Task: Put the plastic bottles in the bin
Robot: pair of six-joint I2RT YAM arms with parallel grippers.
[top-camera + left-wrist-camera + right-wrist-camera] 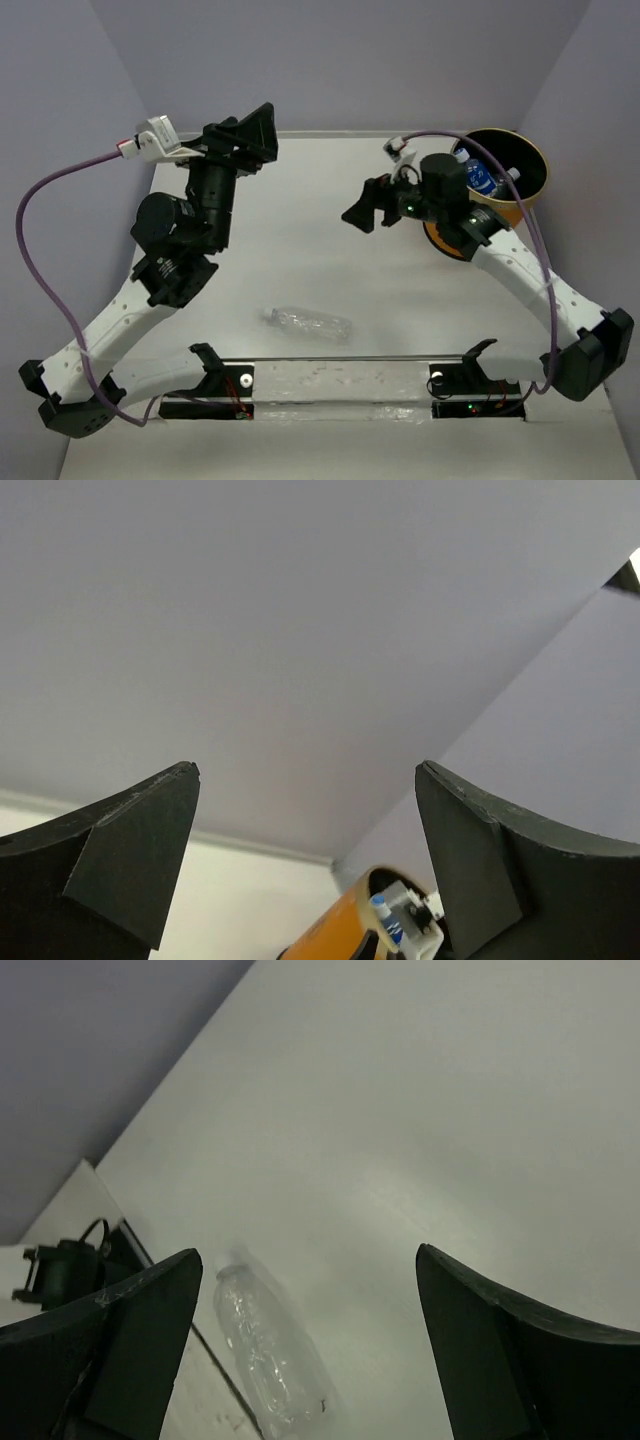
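One clear crinkled plastic bottle (pixel 308 322) lies on its side on the white table, near the front middle. It also shows in the right wrist view (pixel 265 1350), low between the jaws. The orange bin (pixel 540 160) stands at the back right with bottles inside, one with a blue label (pixel 483 180). The left wrist view shows the bin (pixel 345 925) and the blue-capped bottle (pixel 385 917). My right gripper (pixel 365 210) is open and empty, just left of the bin, raised above the table. My left gripper (pixel 255 135) is open and empty, raised at the back left.
Purple walls close the table at the back and both sides. A clear strip with black brackets (pixel 340 372) runs along the near edge between the arm bases. Purple cables (pixel 40 200) loop off both arms.
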